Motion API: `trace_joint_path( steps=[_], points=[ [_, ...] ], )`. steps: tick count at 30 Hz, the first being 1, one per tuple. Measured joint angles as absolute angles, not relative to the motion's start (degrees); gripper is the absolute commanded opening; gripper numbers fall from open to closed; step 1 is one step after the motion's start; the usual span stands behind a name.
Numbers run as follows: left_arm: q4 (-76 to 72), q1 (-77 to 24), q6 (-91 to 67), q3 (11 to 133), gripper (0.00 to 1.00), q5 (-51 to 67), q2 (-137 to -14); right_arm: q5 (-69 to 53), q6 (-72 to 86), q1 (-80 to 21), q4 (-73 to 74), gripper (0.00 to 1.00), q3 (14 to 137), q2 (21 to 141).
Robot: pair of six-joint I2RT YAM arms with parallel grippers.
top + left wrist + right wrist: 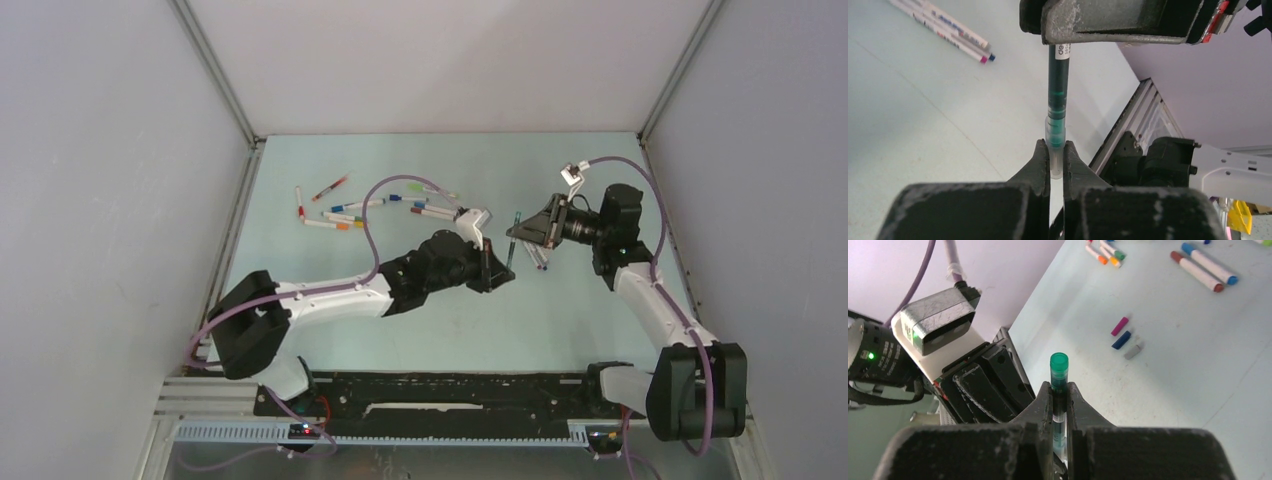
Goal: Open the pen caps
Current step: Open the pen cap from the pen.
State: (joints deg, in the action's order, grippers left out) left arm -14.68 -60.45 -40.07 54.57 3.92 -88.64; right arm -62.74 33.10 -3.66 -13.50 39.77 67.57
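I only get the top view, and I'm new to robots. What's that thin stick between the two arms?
Observer: A green pen; the right gripper is shut on its barrel.
Operator: And the left one?
Observer: The left gripper pinches the clear cap at one end of the pen.
Operator: Any caps off already?
Observer: Three loose caps lie together: pink, blue, grey.
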Motion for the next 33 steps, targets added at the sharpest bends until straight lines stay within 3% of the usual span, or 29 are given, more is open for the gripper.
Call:
trace_joint_path(
  steps=[4, 11, 21, 33],
  points=[
    [-17.7, -59.3, -40.0, 56.5, 0.0, 4.9, -90.1, -61.1, 33.2, -1.3, -5.9, 0.0, 47.0, 69.5],
    [-11.3, -60.8, -39.5, 55.2, 0.0, 11.6, -91.9, -52.4, 34.4, 5.0, -9.1, 0.0, 62.3, 71.7],
    [-7.7, -60.9, -37.5, 48.8, 0.0, 9.1, -87.6, -51.2, 20.6, 6.5, -1.9, 0.0, 57.9, 71.8],
    [-4.6, -60.9, -34.3, 41.4, 0.0, -8.0, -70.3, -49.8, 4.4, 11.9, 8.6, 0.01, 55.0, 78.6]
  ],
)
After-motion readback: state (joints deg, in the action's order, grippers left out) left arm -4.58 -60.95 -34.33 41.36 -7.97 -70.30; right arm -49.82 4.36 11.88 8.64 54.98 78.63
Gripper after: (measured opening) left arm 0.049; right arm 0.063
